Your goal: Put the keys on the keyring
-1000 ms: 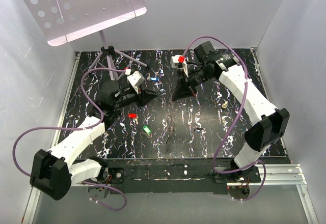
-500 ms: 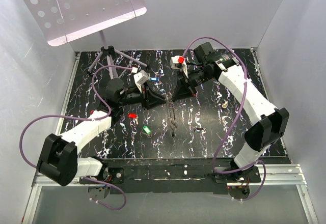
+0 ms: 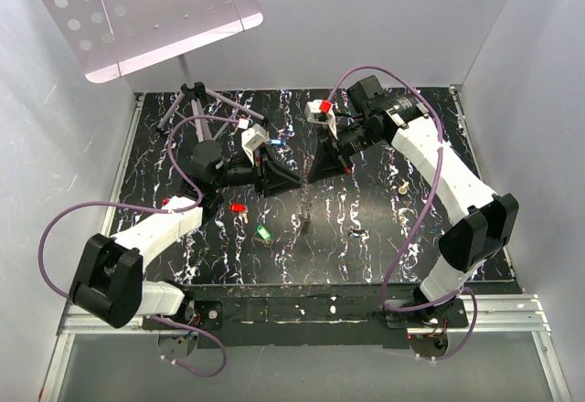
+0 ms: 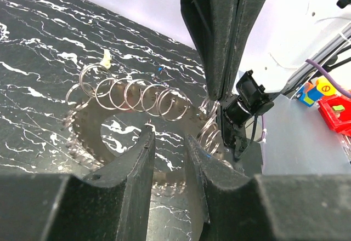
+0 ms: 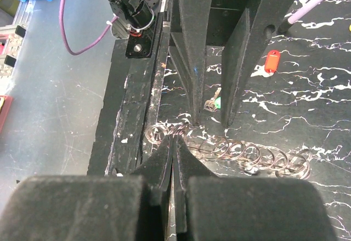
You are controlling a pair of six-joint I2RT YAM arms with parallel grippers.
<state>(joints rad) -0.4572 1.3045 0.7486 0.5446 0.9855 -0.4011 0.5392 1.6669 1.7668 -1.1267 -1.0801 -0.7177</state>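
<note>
The keyring (image 4: pixel 85 134) is a hanging loop of small wire rings. A stretched coil of wire loops (image 4: pixel 131 96) is part of it, and the coil also shows in the right wrist view (image 5: pixel 247 152). My right gripper (image 5: pixel 176 142) is shut on the near end of the coil; it enters the left wrist view (image 4: pixel 216 98) from above. My left gripper (image 4: pixel 169 142) is open, its jaws a narrow gap apart over the keyring's edge, holding nothing. In the top view the two grippers, left (image 3: pixel 285 181) and right (image 3: pixel 320 169), almost meet. Red (image 3: pixel 239 208), green (image 3: pixel 264 233) and blue (image 3: pixel 277 142) keys lie loose.
A small brass knob (image 3: pixel 402 185) stands on the mat to the right. A tripod stand (image 3: pixel 194 91) with a perforated white board (image 3: pixel 146 9) is at the back left. White walls close in on three sides. The mat's front edge (image 3: pixel 329 285) runs above the arm bases.
My left gripper has edged a little closer, to right beside the right gripper over the keyring. The right arm has barely moved.
</note>
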